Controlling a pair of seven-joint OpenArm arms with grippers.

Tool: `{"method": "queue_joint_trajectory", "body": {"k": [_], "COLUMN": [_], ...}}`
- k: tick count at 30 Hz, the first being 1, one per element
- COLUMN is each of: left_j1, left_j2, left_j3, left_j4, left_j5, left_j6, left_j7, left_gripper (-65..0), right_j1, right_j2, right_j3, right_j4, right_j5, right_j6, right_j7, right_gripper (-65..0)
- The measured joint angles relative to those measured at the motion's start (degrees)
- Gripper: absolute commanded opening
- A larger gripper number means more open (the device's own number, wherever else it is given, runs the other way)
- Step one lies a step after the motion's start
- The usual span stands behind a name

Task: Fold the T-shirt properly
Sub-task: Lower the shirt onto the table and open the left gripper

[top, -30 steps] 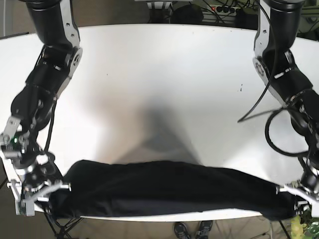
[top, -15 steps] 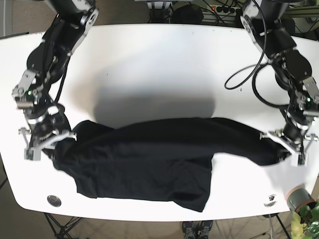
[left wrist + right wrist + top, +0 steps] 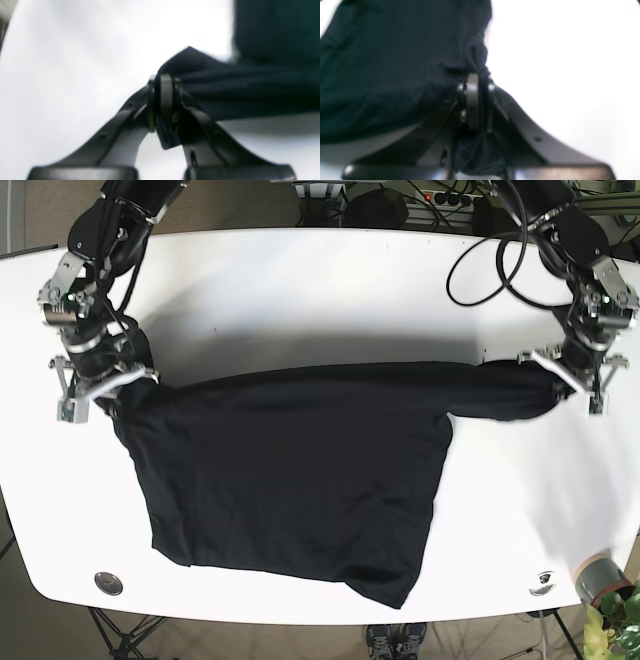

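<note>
White tabletop (image 3: pixel 330 290) fills your view, with the black T-shirt (image 3: pixel 300 480) spread across its middle. You have its top edge stretched taut, long axis running side to side between the two grippers, while the body hangs toward the table's near edge, wrinkled and uneven at the hem. Your left gripper (image 3: pixel 163 100) is clamped on one end of the cloth, and your right gripper (image 3: pixel 475 100) pinches the other.

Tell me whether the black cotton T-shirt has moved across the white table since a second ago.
Yes. The black cotton T-shirt has moved up the white table, away from its near edge.
</note>
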Motion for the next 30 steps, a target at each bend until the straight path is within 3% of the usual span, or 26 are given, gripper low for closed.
{"method": "queue_joint_trajectory", "body": {"k": [7,24,30], "left_j1": [9.3,19.5,18.8], "left_j2": [1.5,1.7,0.8], "left_j3": [-3.4,-6.0,-3.3], "left_j4": [0.0,-0.2,-0.2], "left_j5": [-0.2,-0.5,-0.1], "left_j6": [-1.7,-2.3,-1.5], "left_j7": [-6.7,-8.0,-8.2], "left_gripper": [-65.0,-65.0,-39.2], "right_j1": [-4.6,-8.4,-8.3], "right_j2": [0.0,0.1,0.1], "right_j3": [0.0,-0.1,-0.4], "right_j4": [-0.2,-0.2,-0.2], "right_j5": [3.2,3.7,3.7], "right_j6": [0.26,0.24,0.24], "right_j7": [0.4,0.4,0.4], "right_gripper": [-62.5,-62.5,-62.5]}}
